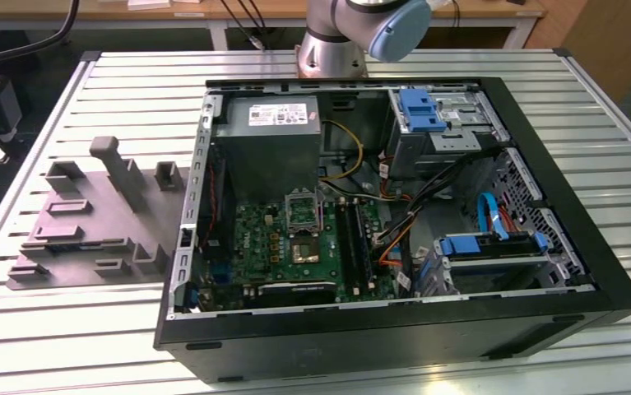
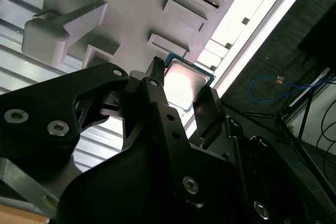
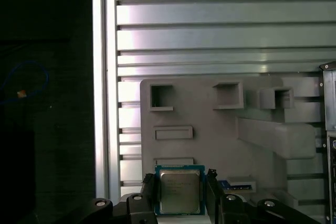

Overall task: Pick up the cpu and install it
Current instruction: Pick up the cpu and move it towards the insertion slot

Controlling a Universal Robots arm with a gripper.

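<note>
The cpu is a small flat square with a silvery top and a blue-green rim. It sits between my two dark fingers, which press on its opposite edges. My gripper is shut on it, held well above the grey plastic fixture. In the second wrist view the cpu shows bright between the fingertips of the gripper, with the fixture behind it. In the exterior view the fixture lies on the slatted table at the exterior view's left of the open computer case. The metal-framed socket is on the green board.
The shiny square socket is fixed to the green board below its raised metal frame. Inside the case are a grey power supply, cables and blue-tabbed drive bays. The arm's base stands behind the case. The table's edge borders dark floor.
</note>
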